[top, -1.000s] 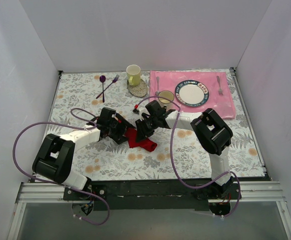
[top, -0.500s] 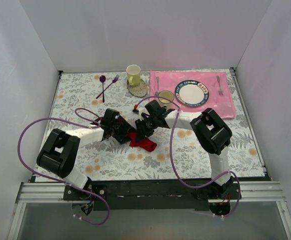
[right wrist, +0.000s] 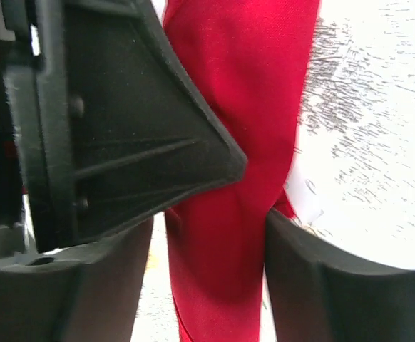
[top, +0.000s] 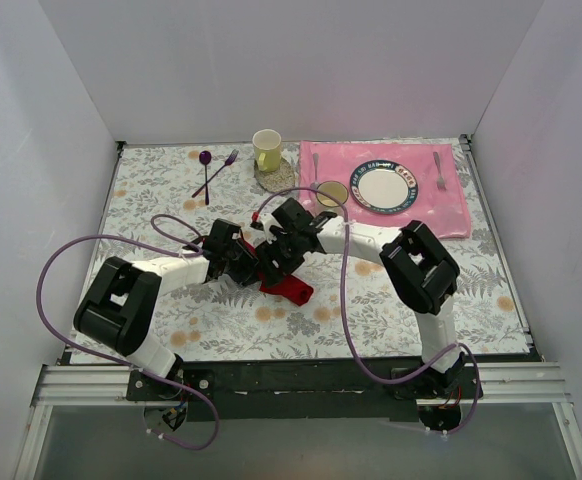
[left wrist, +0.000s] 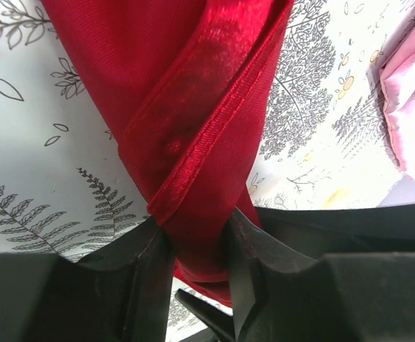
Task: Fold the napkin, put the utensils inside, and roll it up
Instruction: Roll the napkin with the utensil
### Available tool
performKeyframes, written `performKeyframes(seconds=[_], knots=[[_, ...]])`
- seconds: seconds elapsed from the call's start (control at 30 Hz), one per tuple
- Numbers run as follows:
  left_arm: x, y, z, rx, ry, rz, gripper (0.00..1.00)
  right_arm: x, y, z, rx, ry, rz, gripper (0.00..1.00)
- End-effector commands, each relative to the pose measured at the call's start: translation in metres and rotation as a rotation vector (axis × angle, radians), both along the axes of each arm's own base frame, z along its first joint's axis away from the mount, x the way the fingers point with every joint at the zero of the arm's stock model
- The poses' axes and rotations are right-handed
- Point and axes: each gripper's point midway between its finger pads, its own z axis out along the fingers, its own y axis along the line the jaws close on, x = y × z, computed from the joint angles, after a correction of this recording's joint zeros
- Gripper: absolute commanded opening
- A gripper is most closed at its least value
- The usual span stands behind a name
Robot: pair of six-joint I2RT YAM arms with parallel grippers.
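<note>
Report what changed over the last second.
The left gripper came down and the right gripper opened at the napkin, which bunched tighter between them. The left has just closed on the cloth. The mug, plate and placemat did not move.

On the table (top: 151, 200), the napkin (top: 289, 289) lies bunched near the middle. Its far end sits between the fingers of the left gripper (left wrist: 197, 242), on its left, and of the right gripper (right wrist: 214, 235), just beside that on the right. Along the far edge, left to right, are a crossed spoon-and-fork pair (top: 214, 170), a cup (top: 267, 148) on a coaster (top: 278, 181), and a placemat (top: 441, 215) bearing a spoon (top: 315, 165), a mug, a plate (top: 383, 187) and a fork (top: 438, 170).
</note>
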Motion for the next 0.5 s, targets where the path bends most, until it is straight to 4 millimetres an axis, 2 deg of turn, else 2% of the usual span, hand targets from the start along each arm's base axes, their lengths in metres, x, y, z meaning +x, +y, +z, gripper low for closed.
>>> performKeyframes(seconds=[0.0,0.07,0.1,0.13,0.23,0.37,0.47], knots=[[-0.005,0.007,-0.008,0.067,0.024,-0.027,0.29,0.014,-0.016,0.034,-0.141,-0.222,-0.006,0.73],[-0.005,0.005,-0.007,0.058,0.027,-0.04,0.29,0.017,-0.017,0.046,-0.183,-0.331,-0.017,0.8],[-0.005,0.004,-0.007,0.057,0.03,-0.045,0.29,0.016,-0.017,0.049,-0.2,-0.36,-0.022,0.9],[-0.005,0.003,-0.006,0.054,0.031,-0.05,0.29,0.02,-0.02,0.051,-0.236,-0.423,-0.017,0.92],[-0.005,0.0,-0.004,0.042,0.034,-0.064,0.3,0.016,-0.017,0.052,-0.275,-0.535,-0.012,0.94],[-0.005,-0.002,-0.003,0.041,0.038,-0.078,0.3,0.005,-0.009,0.039,-0.271,-0.531,0.001,0.95],[-0.005,-0.002,-0.003,0.041,0.041,-0.081,0.3,0.006,-0.008,0.027,-0.279,-0.53,-0.015,0.92]])
